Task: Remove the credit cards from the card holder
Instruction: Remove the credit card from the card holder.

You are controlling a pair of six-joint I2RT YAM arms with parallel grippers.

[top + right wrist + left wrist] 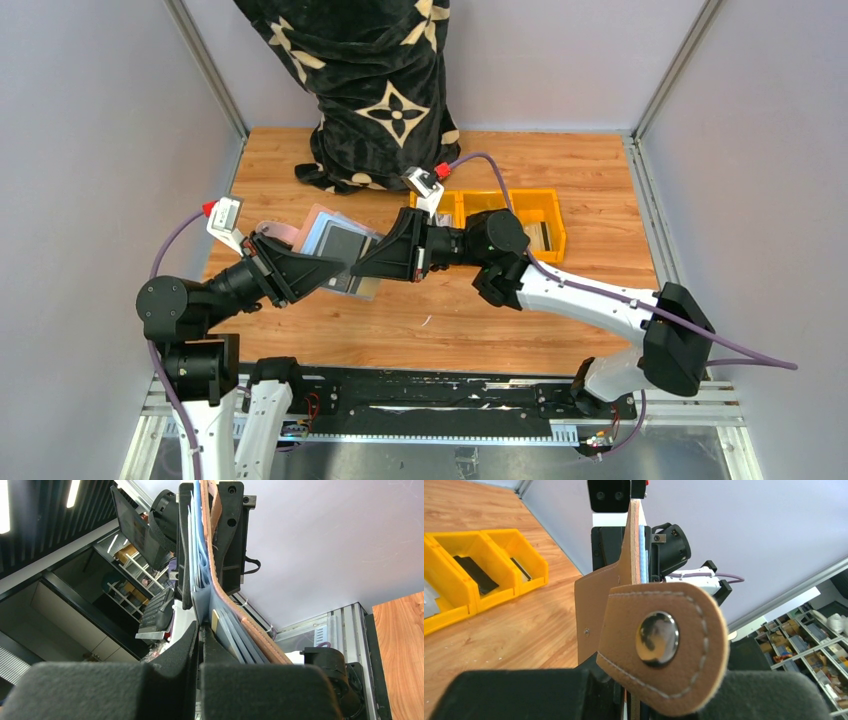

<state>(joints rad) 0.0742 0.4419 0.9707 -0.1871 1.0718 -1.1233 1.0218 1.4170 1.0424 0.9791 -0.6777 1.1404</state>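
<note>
Left wrist: left gripper (631, 702) is clenched on the card holder (659, 640), which stands upright with its stud flap facing the camera and card edges tucked behind the leather.
Right wrist: right gripper (201, 647) is pinched shut on the edge of the credit cards (196, 555), and the stack sits inside the holder.
Top: both grippers meet above the table (470, 325), holder between them. Extraction looks barely begun, with the whole stack left to pull.

Left gripper (328, 268), right gripper (358, 268): closed, seemingly tip-to-tip.
</note>
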